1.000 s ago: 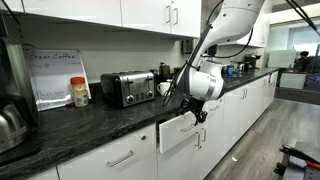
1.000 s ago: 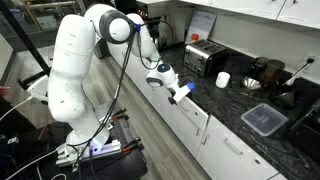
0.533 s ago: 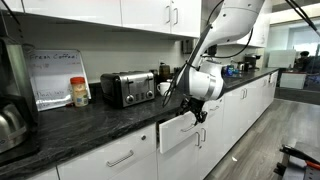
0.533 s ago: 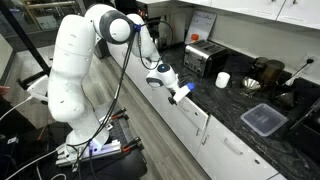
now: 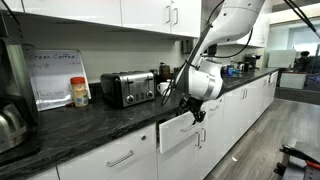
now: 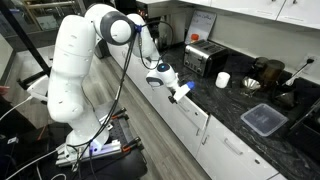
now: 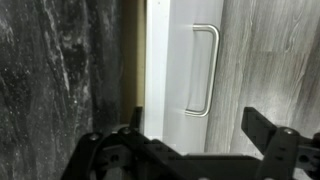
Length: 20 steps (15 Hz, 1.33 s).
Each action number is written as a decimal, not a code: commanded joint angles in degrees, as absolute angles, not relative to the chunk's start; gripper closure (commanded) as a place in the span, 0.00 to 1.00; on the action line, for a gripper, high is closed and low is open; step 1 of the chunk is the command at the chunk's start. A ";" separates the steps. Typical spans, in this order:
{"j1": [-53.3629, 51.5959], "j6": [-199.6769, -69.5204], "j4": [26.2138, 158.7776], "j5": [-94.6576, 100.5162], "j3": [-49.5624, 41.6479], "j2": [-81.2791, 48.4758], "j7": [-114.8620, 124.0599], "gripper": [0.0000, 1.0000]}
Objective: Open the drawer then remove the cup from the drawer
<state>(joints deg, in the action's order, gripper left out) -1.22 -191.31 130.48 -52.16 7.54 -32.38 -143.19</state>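
While hovering just in front of the partly opened drawer, holds the Robotiq gripper with both fingers spread wide and nothing clamped between them. Reaches down there from the white Panda arm, bent over the cabinet run. Shows, in both exterior views, the drawer standing a little way out from the row of white cabinet fronts, directly under the front edge of the dark stone countertop. Looks, in the wrist view, straight onto the white drawer front with its silver bar handle, framed between the two finger ends but apart from both, and onto a narrow pale gap between that front and the countertop edge. Hides the drawer's inside in every view, so cannot tell where the cup lies. Keeps, toward the back edge of the countertop, a chrome toaster, with a yellow-filled jar with a red lid just beside it on the side away from the gripper. Has a white mug near the toaster's other side, well apart from the gripper, and a grey plastic container farther along, nearer the front edge.
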 commanded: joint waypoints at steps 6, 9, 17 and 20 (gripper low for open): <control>5.21 -195.27 128.53 -47.76 13.41 -36.36 -143.64 0.00; 6.57 -196.13 128.36 -45.99 14.52 -37.46 -143.42 0.00; 3.45 -192.13 131.40 -48.08 10.70 -34.50 -143.32 0.00; 2.21 -190.89 132.91 -48.98 9.34 -33.27 -143.04 0.00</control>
